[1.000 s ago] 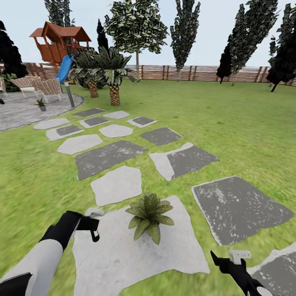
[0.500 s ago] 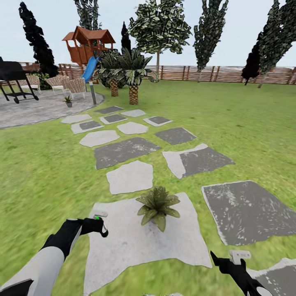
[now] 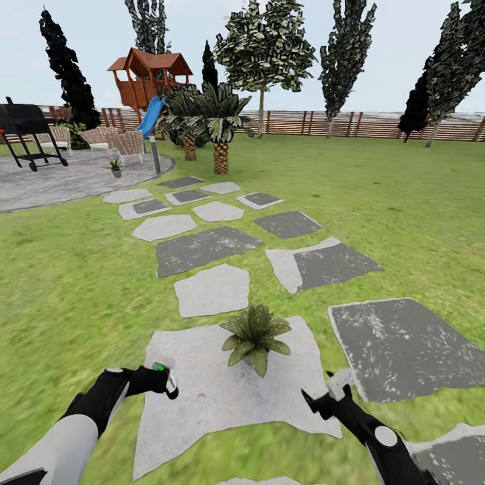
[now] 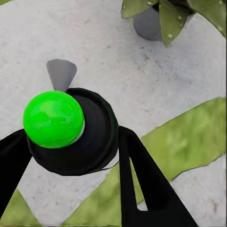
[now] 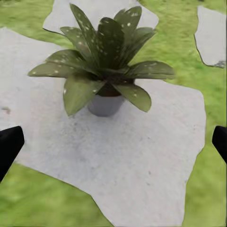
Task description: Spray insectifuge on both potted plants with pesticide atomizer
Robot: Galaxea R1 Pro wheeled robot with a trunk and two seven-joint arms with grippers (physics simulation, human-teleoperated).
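Since half a second before, the right gripper (image 3: 323, 394) had swung up and inward from the lower right corner of the head view, ending beside the right edge of the pale stepping stone (image 3: 202, 411), while the left gripper (image 3: 165, 380) stayed over that stone's left edge. That left gripper was pinching a dark object with a bright green cap (image 4: 53, 119), its black fingers (image 4: 137, 175) pressed against either side; I could not tell for certain that this was the atomizer. The nearer potted plant (image 3: 256, 335) sat on the same stone, between the 2 grippers and a little ahead of them, touching neither. From the right wrist, the plant (image 5: 105, 66) in its grey pot stood upright, and the right gripper's fingertips (image 5: 9, 144) showed spread wide at opposite edges with nothing between them. A 2nd potted plant (image 3: 116, 166) stood far off on the grey patio (image 3: 60, 182), near the lamp post (image 3: 155, 153).
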